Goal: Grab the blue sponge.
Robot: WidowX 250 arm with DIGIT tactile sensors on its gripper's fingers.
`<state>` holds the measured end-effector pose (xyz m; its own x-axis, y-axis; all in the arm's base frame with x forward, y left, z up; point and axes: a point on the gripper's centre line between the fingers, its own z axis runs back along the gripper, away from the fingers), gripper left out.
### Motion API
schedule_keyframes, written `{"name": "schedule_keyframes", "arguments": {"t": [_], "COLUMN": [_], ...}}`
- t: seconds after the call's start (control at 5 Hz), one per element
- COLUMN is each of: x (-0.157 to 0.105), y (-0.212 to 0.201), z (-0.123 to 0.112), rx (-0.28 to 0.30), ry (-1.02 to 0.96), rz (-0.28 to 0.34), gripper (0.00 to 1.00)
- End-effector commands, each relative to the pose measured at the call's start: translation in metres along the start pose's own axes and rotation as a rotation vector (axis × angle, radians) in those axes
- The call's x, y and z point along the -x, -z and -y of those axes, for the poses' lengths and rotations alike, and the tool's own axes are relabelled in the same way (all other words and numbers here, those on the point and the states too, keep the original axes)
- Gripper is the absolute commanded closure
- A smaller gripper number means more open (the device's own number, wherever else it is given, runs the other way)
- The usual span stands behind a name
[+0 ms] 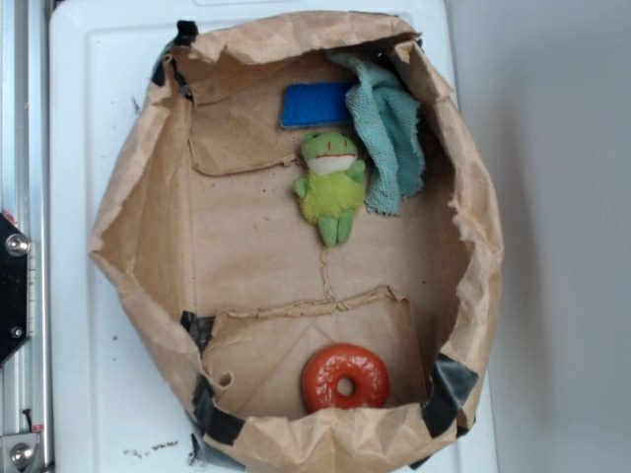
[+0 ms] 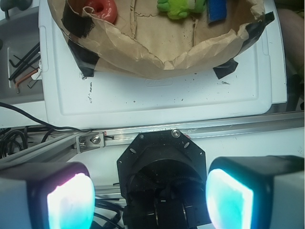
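The sponge [image 1: 315, 104] is being hemmed by the bag wall [image 1: 296, 39], cloth [image 1: 394, 133] and frog [image 1: 331, 182]; the fingers [image 2: 70, 202] are being held wide, empty.

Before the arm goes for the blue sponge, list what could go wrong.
1. The blue sponge lies flat against the paper bag's far wall, so the open gripper may snag the crumpled rim.
2. The teal cloth touches or overlaps the sponge's right edge; a finger could catch it instead.
3. The green plush frog sits just in front and may get bumped.
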<state>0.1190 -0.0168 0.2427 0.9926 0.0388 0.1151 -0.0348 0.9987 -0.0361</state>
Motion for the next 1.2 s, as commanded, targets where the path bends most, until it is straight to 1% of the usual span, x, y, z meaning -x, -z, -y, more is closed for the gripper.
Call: {"name": "schedule_keyframes", "arguments": {"t": [0.0,0.2,0.4,0.6,0.8,1.0], "x": [0.000,-0.048,-0.074,-0.086,-0.087,-0.103], "y": [0.000,0.022,0.043,0.053,0.061,0.080], "z": [0.000,-0.018,-0.029,-0.040,-0.048,-0.049], "rx": [0.000,0.003,-0.027,-0.035,-0.004,0.007], "ry": [0.000,-0.013,0.035,0.088,0.205,0.340], "rz": [0.000,-0.074,-0.083,-0.046,0.030,0.033], "gripper": [0.00,0.00,0.00,0.00,0.00,0.00]}}
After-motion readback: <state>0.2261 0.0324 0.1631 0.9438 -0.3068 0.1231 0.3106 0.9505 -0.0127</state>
